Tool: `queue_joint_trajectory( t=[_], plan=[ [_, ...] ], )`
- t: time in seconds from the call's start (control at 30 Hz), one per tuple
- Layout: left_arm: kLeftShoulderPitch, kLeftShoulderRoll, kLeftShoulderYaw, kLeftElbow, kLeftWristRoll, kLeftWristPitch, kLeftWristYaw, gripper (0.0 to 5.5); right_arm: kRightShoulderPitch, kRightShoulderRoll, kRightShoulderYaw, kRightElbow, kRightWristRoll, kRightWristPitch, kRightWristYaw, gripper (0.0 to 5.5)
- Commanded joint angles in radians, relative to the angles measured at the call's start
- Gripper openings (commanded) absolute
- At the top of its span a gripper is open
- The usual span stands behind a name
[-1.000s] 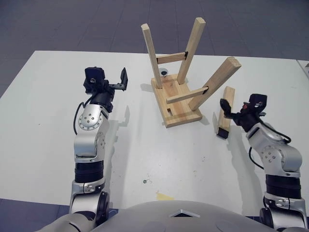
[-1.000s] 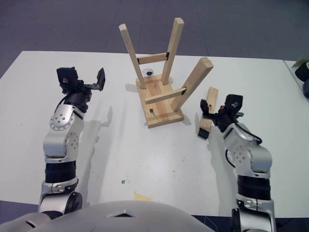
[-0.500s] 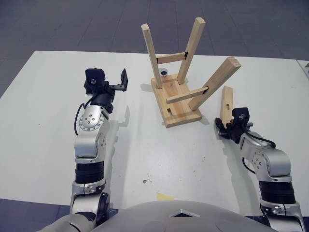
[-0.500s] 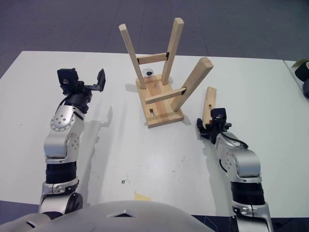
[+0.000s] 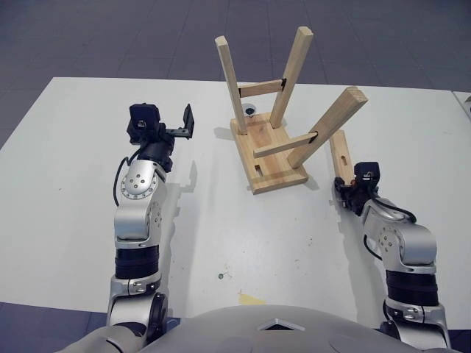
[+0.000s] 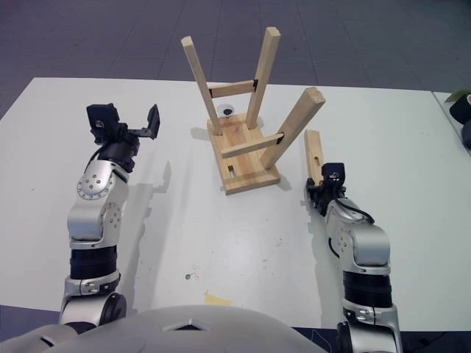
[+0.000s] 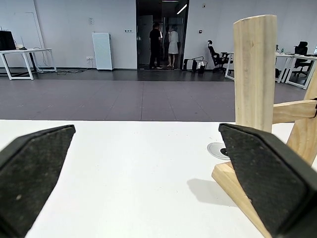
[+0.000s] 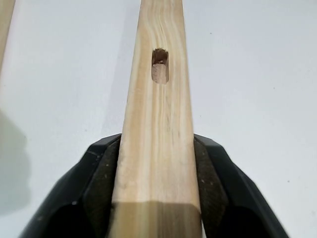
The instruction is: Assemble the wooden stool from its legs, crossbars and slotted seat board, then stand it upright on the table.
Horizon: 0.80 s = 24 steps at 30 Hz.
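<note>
We see the white table [image 5: 73, 147] with the upturned, half-built stool [image 5: 268, 158] at its far middle, three legs up. The loose leg [image 5: 340, 156] sits just right of it, pinched by our right gripper [image 5: 346, 190]. Our left gripper [image 5: 188, 123] hangs spread wide, left of the stool.

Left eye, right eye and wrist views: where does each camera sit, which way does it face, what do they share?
Left and right eye: on the head, looking forward and down over the table; both arms show, left gripper open, right gripper clamping the loose leg.
Left wrist: behind its own pads, looking level across the table at the upturned stool.
Right wrist: behind its own fingers, looking along the loose leg.
Shared: stool in eyes and left wrist; leg in eyes and right wrist.
</note>
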Motion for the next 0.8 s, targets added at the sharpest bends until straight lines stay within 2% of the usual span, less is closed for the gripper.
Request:
queue_joint_trajectory(
  t=[0.03, 0.2, 0.33, 0.4, 0.47, 0.57, 0.8],
  plan=[
    [-0.029, -0.009, 0.012, -0.003, -0.011, 0.009, 0.003, 5.4, -0.096, 0.019, -0.062, 0.016, -0.068, -0.25, -0.018, 2.1],
    [-0.163, -0.042, 0.135, -0.104, -0.256, 0.15, 0.004, 5.4, -0.229, -0.039, -0.052, -0.019, -0.235, -0.651, -0.009, 2.1],
    [-0.324, -0.02, 0.29, -0.211, -0.773, 0.325, 0.004, 5.4, -0.304, -0.08, 0.012, -0.085, -0.326, -0.826, 0.056, 2.1],
    [-0.353, 0.005, 0.326, -0.249, -1.057, 0.363, 0.001, 5.4, -0.335, -0.085, 0.055, -0.121, -0.322, -0.869, 0.119, 2.1],
    [-0.347, 0.02, 0.329, -0.258, -1.234, 0.381, 0.005, 5.4, -0.353, -0.093, 0.101, -0.158, -0.304, -0.892, 0.188, 2.1],
    [-0.321, 0.008, 0.305, -0.248, -1.385, 0.381, 0.048, 5.4, -0.344, -0.109, 0.174, -0.197, -0.254, -0.896, 0.316, 2.1],
    [-0.296, 0.047, 0.241, -0.229, -1.516, 0.355, 0.131, 5.4, -0.29, -0.084, 0.233, -0.256, -0.129, -0.833, 0.475, 2.1]
  ],
)
